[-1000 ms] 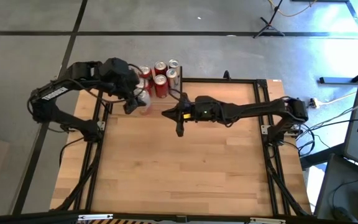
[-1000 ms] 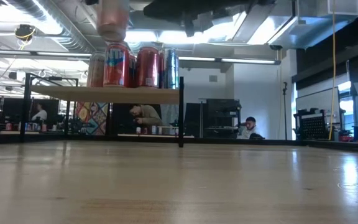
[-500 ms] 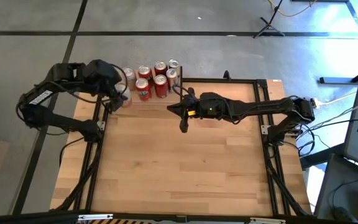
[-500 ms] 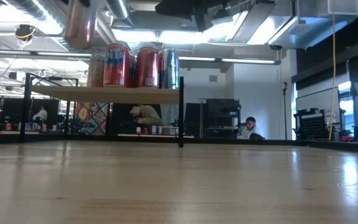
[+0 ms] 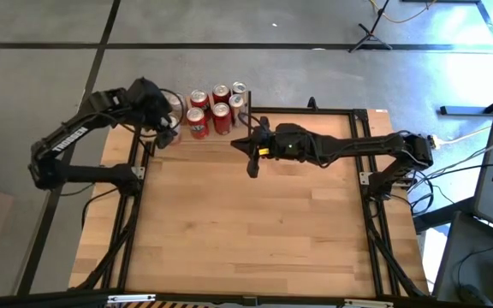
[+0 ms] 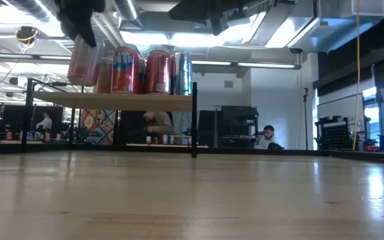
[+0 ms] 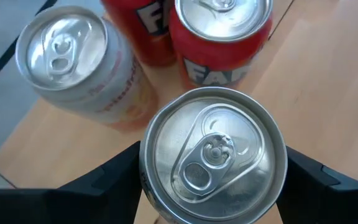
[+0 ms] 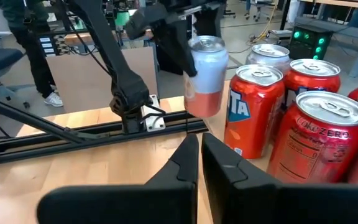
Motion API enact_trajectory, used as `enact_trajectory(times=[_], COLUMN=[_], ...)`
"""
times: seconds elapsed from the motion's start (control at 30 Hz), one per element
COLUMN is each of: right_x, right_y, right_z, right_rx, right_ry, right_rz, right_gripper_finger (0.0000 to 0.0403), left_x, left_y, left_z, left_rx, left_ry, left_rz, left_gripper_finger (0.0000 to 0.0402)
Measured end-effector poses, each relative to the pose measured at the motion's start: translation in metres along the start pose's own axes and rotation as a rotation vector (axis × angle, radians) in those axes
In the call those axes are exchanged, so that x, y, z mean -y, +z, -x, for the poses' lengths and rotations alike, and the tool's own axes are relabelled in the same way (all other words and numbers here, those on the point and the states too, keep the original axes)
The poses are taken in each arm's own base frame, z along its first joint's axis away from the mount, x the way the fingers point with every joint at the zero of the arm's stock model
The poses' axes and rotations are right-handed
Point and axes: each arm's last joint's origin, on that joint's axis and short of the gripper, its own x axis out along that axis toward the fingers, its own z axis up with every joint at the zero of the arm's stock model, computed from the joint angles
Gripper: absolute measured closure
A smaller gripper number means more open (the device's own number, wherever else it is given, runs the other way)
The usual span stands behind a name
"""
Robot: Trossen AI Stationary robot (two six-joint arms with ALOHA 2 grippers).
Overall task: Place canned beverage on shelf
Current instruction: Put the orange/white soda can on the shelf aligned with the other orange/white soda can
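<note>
My left gripper [image 5: 164, 130] is shut on a silver-and-pink can [image 6: 84, 60] just above the left end of the shelf [image 6: 119, 100], a light-wood board on thin black posts at the table's far left. The held can's top shows large in the left wrist view [image 7: 213, 152]. Several cans stand upright on the shelf: red ones [image 5: 198, 125] and a pale one [image 7: 73, 62]. My right gripper [image 5: 251, 158] is shut and empty, held over the table just right of the shelf; its fingers [image 8: 191, 163] point toward the cans. My left gripper pinches the can between its two fingers, one on each opposite side of the can's upper wall [image 7: 143, 168]. The fingers come from above, pointing down. The can is a little tilted, top up, and its base [image 8: 202, 109] is clear of the shelf board.
The standing cans crowd the shelf's middle and right part [image 8: 319, 143]; a black corner post [image 6: 194, 120] stands at its near right. Bare board shows at the shelf's left end [image 8: 86, 121]. The wide wooden tabletop [image 5: 255, 231] lies in front.
My left gripper has carried the can toward the table's left edge, from beside the red cans to the shelf's left end, then gone down with it toward the board. The can now sits lower and slightly tilted. My right gripper has shifted slightly toward the far edge.
</note>
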Motion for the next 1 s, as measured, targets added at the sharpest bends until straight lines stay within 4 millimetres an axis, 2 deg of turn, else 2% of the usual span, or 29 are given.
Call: enact_trajectory(times=[0.4, 0.63, 1.0], right_x=[-0.001, -0.001, 0.000], right_y=[-0.002, -0.004, -0.005], right_z=[0.000, 0.000, 0.000], right_rx=[-0.025, -0.043, -0.053], right_ry=[0.015, 0.015, 0.014], right_rz=[-0.031, -0.030, -0.046], right_gripper_finger=[0.0391, 0.0391, 0.0391], left_x=[-0.020, -0.027, -0.029], left_y=[0.009, 0.012, 0.004], left_z=[-0.008, -0.014, -0.038], left_rx=[0.083, 0.073, 0.080], left_ry=[-0.033, -0.031, -0.038], left_rz=[0.006, 0.019, 0.035], left_gripper_finger=[0.0136, 0.0136, 0.0136])
